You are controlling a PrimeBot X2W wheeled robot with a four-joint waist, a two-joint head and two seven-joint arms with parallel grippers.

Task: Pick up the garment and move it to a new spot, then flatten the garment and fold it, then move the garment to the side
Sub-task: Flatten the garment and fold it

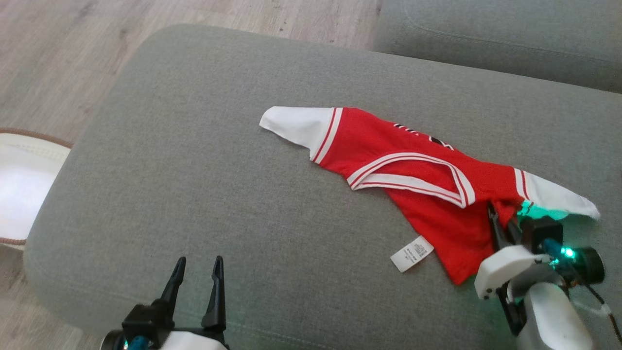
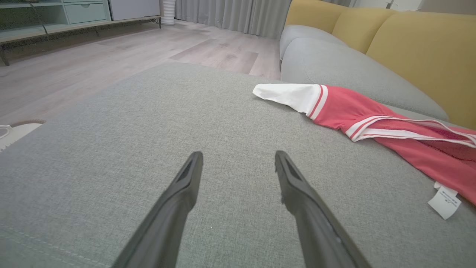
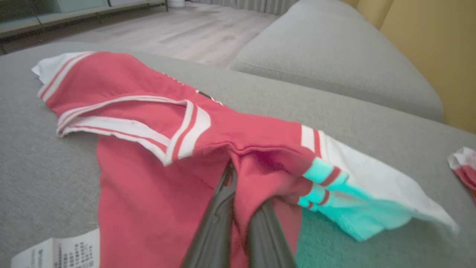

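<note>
Right end effector [image 1: 501, 218] clamped on red garment [image 1: 413, 170], left end effector [image 1: 199, 262] spread, low over cushion [image 1: 194, 146]

The shirt [image 1: 427, 194] is red with white sleeves and red-and-white striped trim; its label [image 1: 412, 253] is white with dark print. The cushion [image 1: 194, 170] is grey, the floor [image 1: 58, 48] at upper left pale wood. My left end effector [image 1: 199, 260] is black.

garment [image 1: 418, 184] is laid on cushion [image 1: 194, 170], right of centre | label [image 1: 411, 253] is found at its near edge | left claw [image 1: 199, 262] is set well apart, near-left | right claw [image 1: 500, 216] is clamped on garment's right end
</note>
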